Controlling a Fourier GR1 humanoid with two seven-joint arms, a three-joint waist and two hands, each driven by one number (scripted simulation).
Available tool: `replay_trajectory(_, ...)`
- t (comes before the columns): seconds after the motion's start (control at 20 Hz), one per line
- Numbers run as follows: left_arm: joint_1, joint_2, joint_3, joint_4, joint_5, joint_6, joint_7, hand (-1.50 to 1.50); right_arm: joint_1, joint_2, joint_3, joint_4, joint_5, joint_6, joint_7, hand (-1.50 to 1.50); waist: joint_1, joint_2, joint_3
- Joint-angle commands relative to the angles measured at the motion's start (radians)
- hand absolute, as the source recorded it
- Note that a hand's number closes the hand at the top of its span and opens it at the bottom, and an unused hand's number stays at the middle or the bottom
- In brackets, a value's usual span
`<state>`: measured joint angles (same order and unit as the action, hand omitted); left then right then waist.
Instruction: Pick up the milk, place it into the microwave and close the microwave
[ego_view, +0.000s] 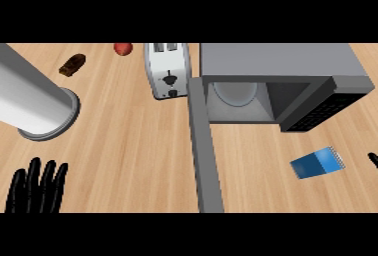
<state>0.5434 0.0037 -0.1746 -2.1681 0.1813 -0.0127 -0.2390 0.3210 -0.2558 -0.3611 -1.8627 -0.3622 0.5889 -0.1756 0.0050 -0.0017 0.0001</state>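
Two hands waiting: left hand (35, 187) near left, fingers straight, apart; right hand (373, 160) near milk (317, 163), pose untellable; microwave door (205, 150) standing open for it.

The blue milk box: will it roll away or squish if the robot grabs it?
The milk carton looks boxy with flat faces, so it would probably slide rather than roll. It looks small beside the microwave, so it is likely light. It looks like a carton, so its sides may dent if squeezed.
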Motion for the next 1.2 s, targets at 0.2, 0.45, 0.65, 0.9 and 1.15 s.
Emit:
replay_trajectory(0.2, 0.042, -0.003, -0.016, 0.015, 0.001, -0.007, -0.051, -1.50, -0.087, 0.057, -0.009, 0.214, 0.180, -0.033, -0.135, -1.50, 0.000, 0.001, 0.000)
replay_trajectory(0.45, 0.112, 0.032, 0.021, 0.017, 0.041, -0.057, -0.123, -1.50, -0.150, 0.084, -0.004, 0.370, 0.301, -0.115, -0.245, -1.50, 0.003, 0.001, 0.000)
replay_trajectory(0.65, 0.138, 0.003, -0.039, 0.063, -0.026, -0.049, -0.180, -1.50, -0.245, -0.005, -0.076, 0.580, 0.303, -0.102, -0.337, -1.50, 0.006, 0.002, 0.001)
replay_trajectory(0.9, 0.216, 0.043, -0.032, -0.032, 0.024, -0.078, -0.160, -1.50, -0.324, 0.000, -0.037, 0.803, 0.413, -0.155, -0.502, -1.50, 0.010, 0.001, 0.001)
replay_trajectory(1.15, 0.181, 0.036, 0.017, 0.097, 0.045, -0.109, -0.262, -1.50, -0.389, -0.053, -0.035, 0.980, 0.447, -0.161, -0.621, -1.50, 0.008, 0.002, 0.001)
